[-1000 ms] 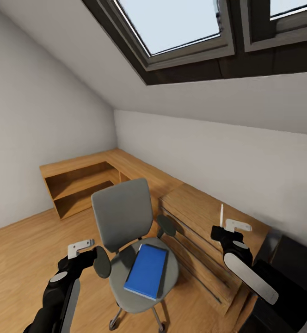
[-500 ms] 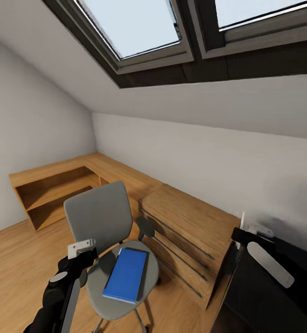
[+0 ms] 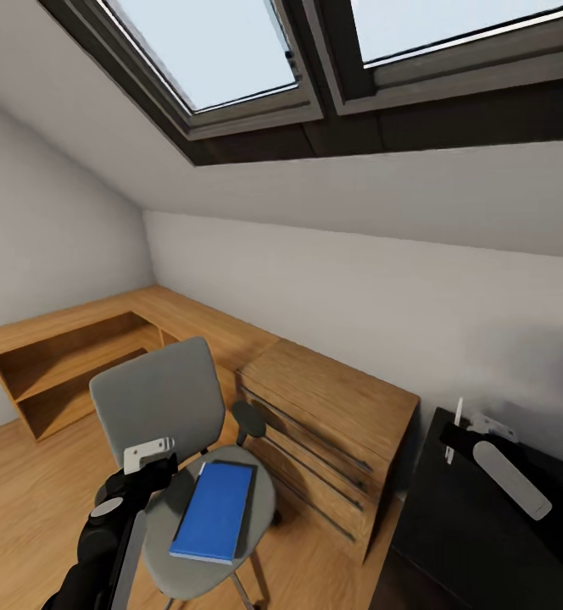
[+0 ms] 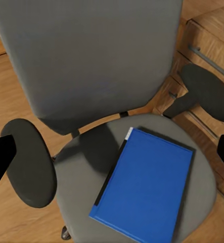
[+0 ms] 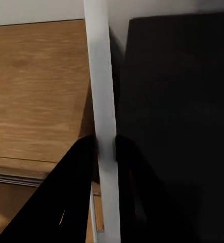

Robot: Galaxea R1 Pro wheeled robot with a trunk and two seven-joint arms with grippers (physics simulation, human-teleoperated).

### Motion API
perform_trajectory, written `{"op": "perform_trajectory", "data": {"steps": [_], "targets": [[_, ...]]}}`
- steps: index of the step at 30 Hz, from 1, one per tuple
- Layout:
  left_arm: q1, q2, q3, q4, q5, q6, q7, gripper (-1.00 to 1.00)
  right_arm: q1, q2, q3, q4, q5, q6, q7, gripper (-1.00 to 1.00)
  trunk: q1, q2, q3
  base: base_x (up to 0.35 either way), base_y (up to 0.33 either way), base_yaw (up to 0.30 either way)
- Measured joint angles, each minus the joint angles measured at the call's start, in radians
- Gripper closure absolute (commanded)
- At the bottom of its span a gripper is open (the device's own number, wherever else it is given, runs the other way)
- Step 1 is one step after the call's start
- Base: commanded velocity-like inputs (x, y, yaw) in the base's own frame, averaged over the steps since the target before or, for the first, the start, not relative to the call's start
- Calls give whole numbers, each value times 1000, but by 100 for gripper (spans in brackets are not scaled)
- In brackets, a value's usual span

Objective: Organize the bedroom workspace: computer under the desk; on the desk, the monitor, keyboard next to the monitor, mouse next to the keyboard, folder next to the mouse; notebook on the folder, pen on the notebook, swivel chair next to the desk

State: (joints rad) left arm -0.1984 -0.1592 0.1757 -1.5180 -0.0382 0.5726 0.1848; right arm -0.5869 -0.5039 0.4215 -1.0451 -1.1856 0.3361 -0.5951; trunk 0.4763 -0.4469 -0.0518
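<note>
The swivel chair (image 3: 154, 398) has a grey back and seat, and a blue folder (image 3: 214, 511) lies flat on the seat. My left gripper (image 3: 150, 464) hangs well above the chair's left side. In the left wrist view its dark fingers sit wide apart at the picture's two sides; it (image 4: 113, 154) is open above the folder (image 4: 147, 195) and chair (image 4: 91, 55). My right gripper (image 3: 456, 437) is shut on the thin pale pen (image 3: 457, 417), held roughly level above the black desk (image 3: 468, 534) near its corner. The right wrist view shows the pen (image 5: 102, 91) pinched between the fingers (image 5: 84, 169).
A light wooden dresser (image 3: 332, 398) with long bar handles stands between the chair and the desk. A wooden corner shelf unit (image 3: 61, 356) runs along the left wall. Sloped ceiling with skylights (image 3: 205, 51) overhead. Wooden floor (image 3: 27, 500) lies open to the left.
The whole view has swung right, so chair and dresser sit further left in the picture. My right gripper with the pen has gone from above the dresser to above the black desk.
</note>
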Motion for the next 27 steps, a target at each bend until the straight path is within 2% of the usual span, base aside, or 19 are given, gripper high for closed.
{"op": "perform_trajectory", "data": {"steps": [4, 6, 10, 14, 17, 27], "targets": [[0, -2, -1, -4, 2, 1, -2, -100, 1, 1, 2, 26, 2, 4, 3, 100, 0, 0, 0, 0, 0, -10], [0, -3, -2, -5, 6, 3, -5, -100, 1, 5, 12, 83, 10, 5, 4, 100, 0, 0, 0, 0, 0, -2], [0, -5, -3, -33, 41, 5, -8, -100, 0, 9, 33, 161, 29, 5, 5, 100, 0, 0, 0, 0, 0, 0], [0, -5, -2, -73, 75, 9, -11, -100, -3, 10, 34, 264, 32, 6, 4, 100, 15, -28, -12, 0, 0, 0], [0, -4, -2, -84, 83, 10, -11, -100, -5, 10, 33, 313, 32, 6, 5, 100, 27, -49, -22, 0, 0, 0], [0, -4, -1, -96, 91, 12, -9, -100, -5, 10, 40, 338, 36, 4, 54, 100, 65, -119, -53, 0, 0, 0]]}}
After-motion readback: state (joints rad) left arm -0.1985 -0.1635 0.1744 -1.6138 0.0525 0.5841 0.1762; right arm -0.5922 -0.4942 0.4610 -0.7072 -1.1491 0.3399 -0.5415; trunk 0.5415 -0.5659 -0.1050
